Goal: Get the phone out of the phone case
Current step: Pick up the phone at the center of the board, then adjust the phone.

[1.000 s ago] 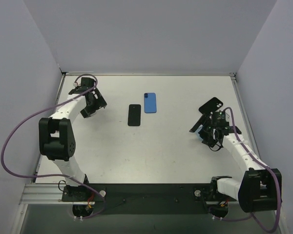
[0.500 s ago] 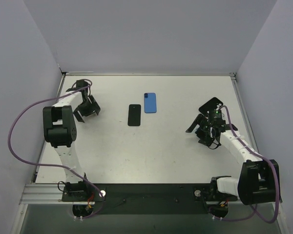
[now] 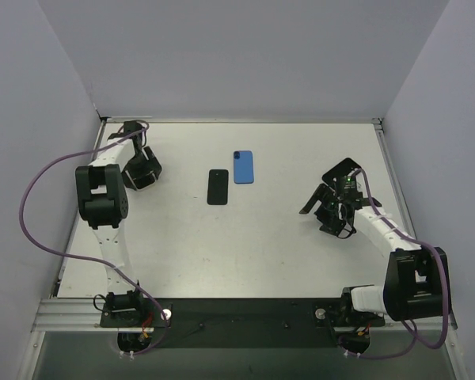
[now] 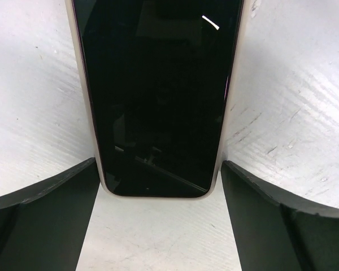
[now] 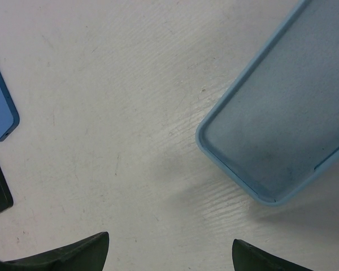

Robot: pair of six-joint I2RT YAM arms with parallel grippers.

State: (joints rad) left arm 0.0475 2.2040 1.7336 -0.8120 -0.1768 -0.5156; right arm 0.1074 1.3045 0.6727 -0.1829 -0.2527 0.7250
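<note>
Two arms are clear of the middle of the white table (image 3: 261, 245), and neither holds anything. Nearest us on the right, the right gripper (image 5: 169, 244) hangs with its fingers well apart over bare tabletop, and it has barely shifted in the last second. Just beyond it the pale blue case (image 5: 277, 113) lies flat, hollow side up and empty. Farther back, the left arm has folded toward the far left corner. The left gripper (image 4: 158, 164) is spread wide, its fingers either side of a dark-screened phone (image 4: 158, 84) with a pale rim, which lies flat and unclamped. A black phone (image 3: 217, 187) and a blue phone (image 3: 243, 167) lie mid-table, well apart from both grippers. We judge that the phone is already out of its case and the left arm is lowering.
</note>
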